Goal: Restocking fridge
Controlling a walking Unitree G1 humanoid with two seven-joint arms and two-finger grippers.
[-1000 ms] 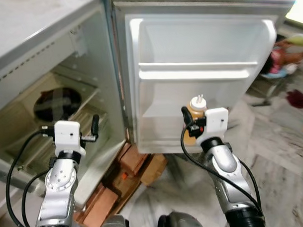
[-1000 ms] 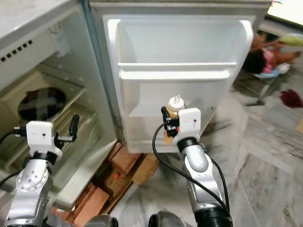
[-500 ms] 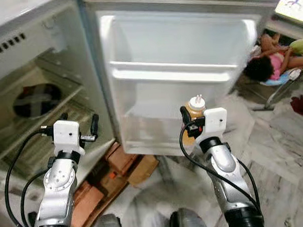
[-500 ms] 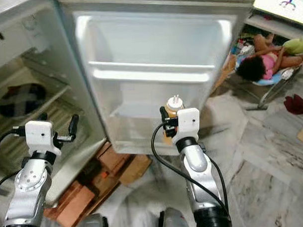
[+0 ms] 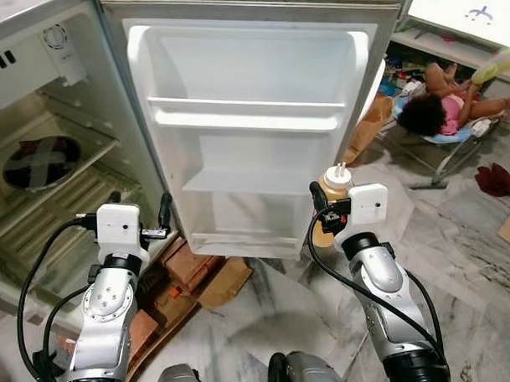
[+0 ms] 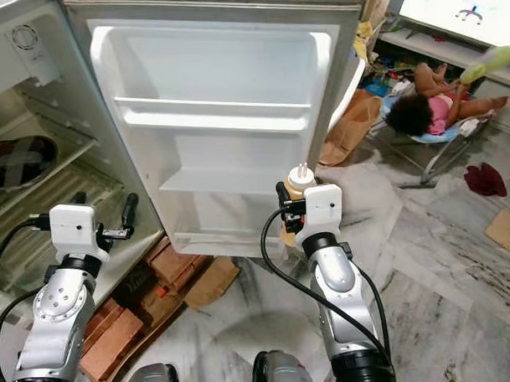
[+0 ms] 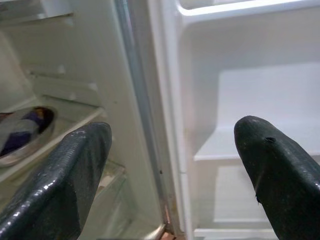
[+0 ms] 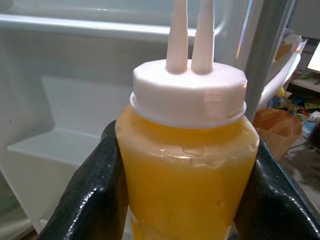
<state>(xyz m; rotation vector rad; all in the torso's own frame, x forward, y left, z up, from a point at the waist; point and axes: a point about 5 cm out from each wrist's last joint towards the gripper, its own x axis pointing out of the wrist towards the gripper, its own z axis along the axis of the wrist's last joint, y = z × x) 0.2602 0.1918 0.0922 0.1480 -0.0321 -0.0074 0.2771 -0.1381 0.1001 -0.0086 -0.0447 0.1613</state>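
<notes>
My right gripper (image 5: 321, 212) is shut on a squeeze bottle (image 8: 187, 165) of yellow sauce with a white twin-nozzle cap, held upright in front of the lower right part of the open fridge door (image 5: 251, 82). The door has a white rail shelf (image 5: 244, 116) and a lower shelf (image 5: 230, 188), both bare. My left gripper (image 5: 138, 213) stands open, raised near the door's hinge edge, with nothing between its fingers (image 7: 75, 170). The fridge interior (image 5: 45, 165) lies to the left, with a round metal bowl of something dark on a wire shelf.
Bricks and cardboard (image 5: 187, 273) lie under the fridge's front. A person (image 5: 440, 105) reclines at the far right in a metal-framed chair. A brown paper bag (image 6: 345, 129) stands behind the door. Open floor (image 5: 475, 259) lies to my right.
The camera has swung right and pulled back, so the fridge and door sit further left in view. Both arms keep their pose; the bottle stays gripped.
</notes>
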